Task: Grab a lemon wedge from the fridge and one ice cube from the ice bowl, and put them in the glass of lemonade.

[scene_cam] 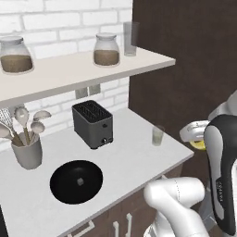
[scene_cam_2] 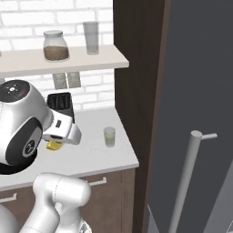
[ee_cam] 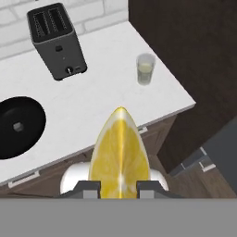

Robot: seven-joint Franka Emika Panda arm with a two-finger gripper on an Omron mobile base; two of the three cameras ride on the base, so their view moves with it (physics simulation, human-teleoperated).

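Gripper [ee_cam: 118, 185] pinching bright yellow lemon wedge [ee_cam: 119, 152], long axis along fingers. Small clear tumbler of pale yellow-green lemonade [ee_cam: 145, 68] sits on white counter [ee_cam: 106, 92] ahead of gripper, slightly right, well apart. 1 grey-white ice cube [ee_cam: 17, 126] in black round bowl [ee_cam: 32, 134], left of tumbler.

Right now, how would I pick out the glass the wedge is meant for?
Find the white counter that runs up to the dark brown cabinet wall. Near its right corner, past the dark grey two-slot toaster, stands a small clear tumbler tinted pale yellow-green. It stands alone; the taller grey-clear glass sits on the shelf above.
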